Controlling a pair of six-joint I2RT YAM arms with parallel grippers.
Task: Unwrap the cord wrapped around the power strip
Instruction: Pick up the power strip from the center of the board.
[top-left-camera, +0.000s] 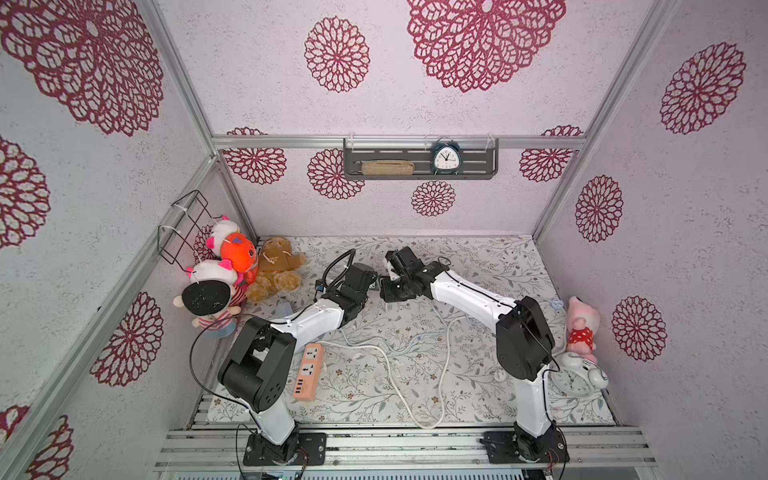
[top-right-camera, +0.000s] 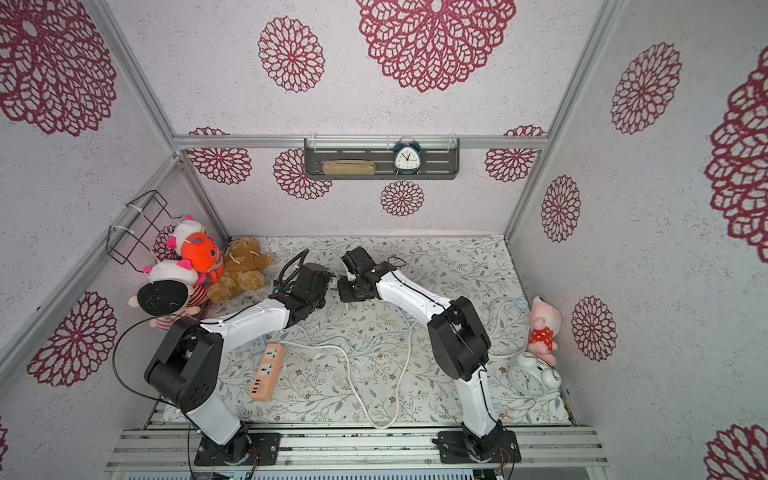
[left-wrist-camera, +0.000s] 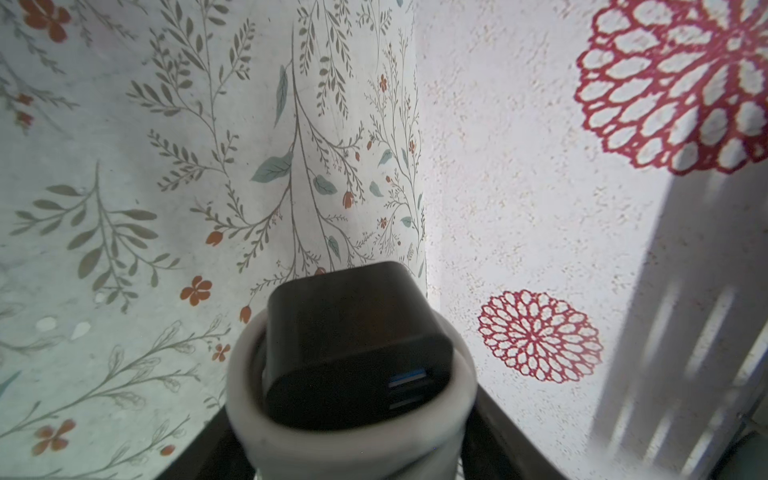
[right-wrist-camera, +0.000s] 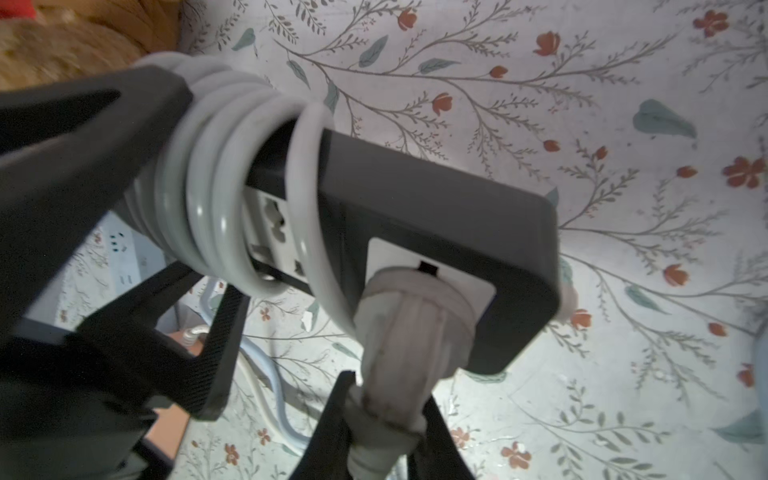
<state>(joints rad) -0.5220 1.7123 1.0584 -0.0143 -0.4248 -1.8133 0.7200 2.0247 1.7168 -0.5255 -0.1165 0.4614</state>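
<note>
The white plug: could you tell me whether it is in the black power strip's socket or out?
In: the right wrist view shows the white plug seated against the socket face of the black power strip.

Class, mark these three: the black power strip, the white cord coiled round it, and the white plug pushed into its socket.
black power strip (right-wrist-camera: 436, 199), right wrist view, on its dark side face.
white cord (right-wrist-camera: 216, 166), right wrist view, on the middle coil.
white plug (right-wrist-camera: 411, 307), right wrist view, on its round body.
</note>
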